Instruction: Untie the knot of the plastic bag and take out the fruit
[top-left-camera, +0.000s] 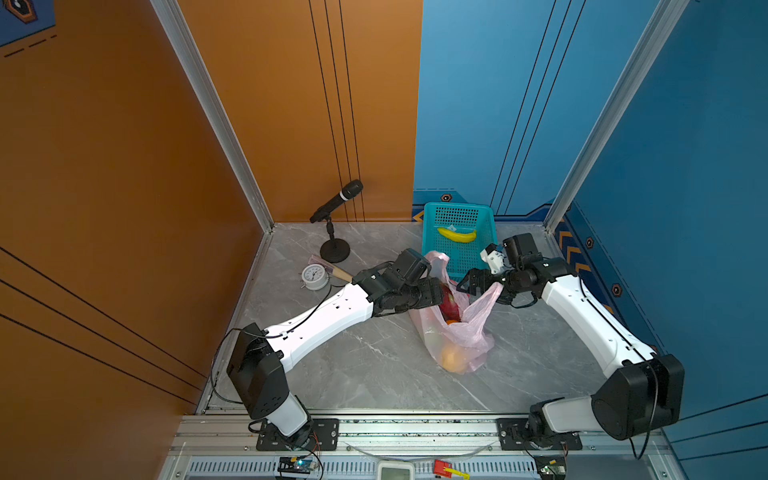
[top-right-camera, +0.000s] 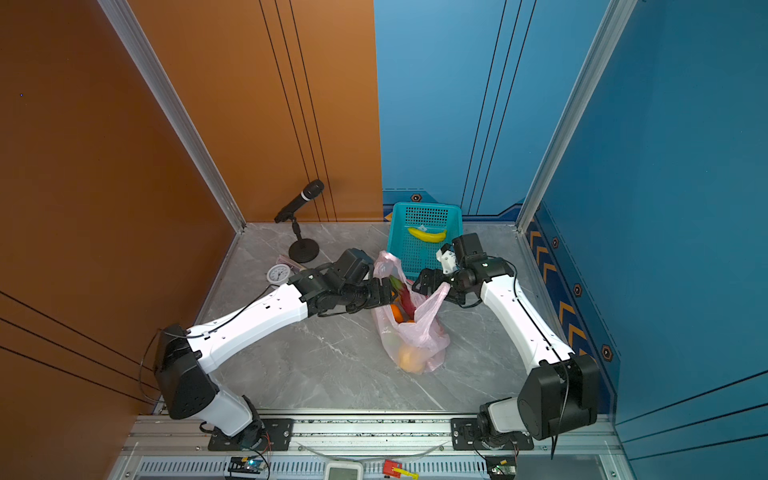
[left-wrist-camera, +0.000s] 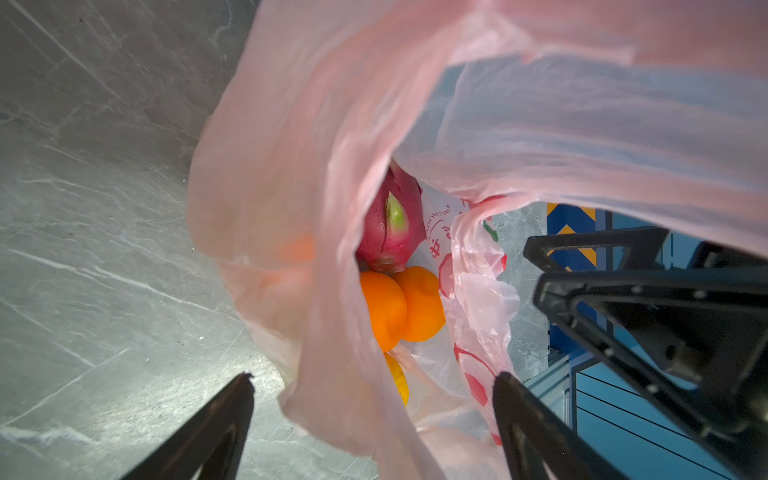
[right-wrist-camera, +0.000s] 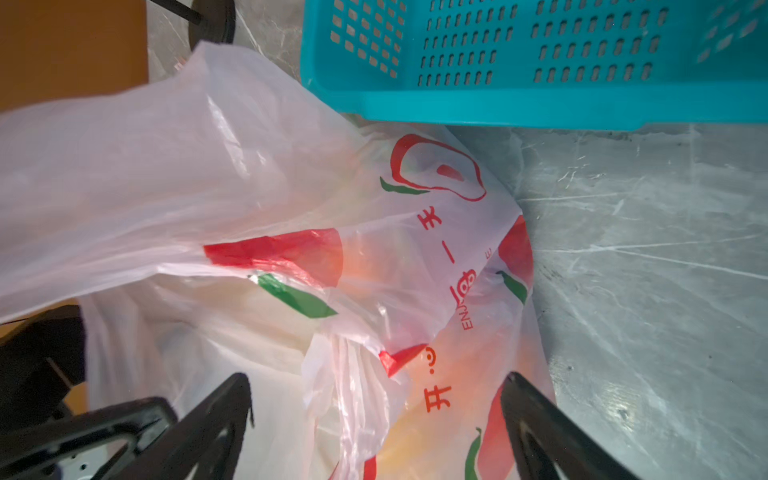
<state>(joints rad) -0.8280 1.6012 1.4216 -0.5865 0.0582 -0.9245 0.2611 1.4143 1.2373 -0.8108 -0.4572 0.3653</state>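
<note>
Plastic bag (top-left-camera: 457, 336): lies mid-worktop (top-left-camera: 353, 365), mouth toward 12 o'clock and closed bottom toward 6. Its upper edge is just beside the teal basket (top-left-camera: 432, 241).
Knot: none to be seen in any view. The handle loops stand apart and the mouth gapes, so the untying looks done.
Fruit: a banana lies in the teal basket, the rest inside the bag. The dragon fruit (left-wrist-camera: 390, 224) sits nearest the mouth, two tangerines (left-wrist-camera: 403, 307) touch it, and a yellow fruit (left-wrist-camera: 399, 384) lies deeper. One more orange shape (top-left-camera: 453, 357) shows through the film at the 6 o'clock end.
Left claw (left-wrist-camera: 374, 376): open, holding nothing, at 10 o'clock of the mouth. Loose film hangs between its fingers.
Right claw (right-wrist-camera: 378, 376): open, holding nothing, at 2 o'clock of the mouth, over the printed side of the bag.
Risk, mouth: neither claw holds a handle, so the limp film may sag shut over the dragon fruit.
Risk, false grip: closing here would likely pinch film, not fruit, and a lift would drag the whole bag.
Risk, slip: the dragon fruit looks smooth and wide. A grip near its tip could squeeze it deeper in.
Risk, rolling: if the bag tilts, the tangerines may roll out across the worktop.
Risk, clash: the two claws sit near each other across the mouth, and both reaching in could collide.
</note>
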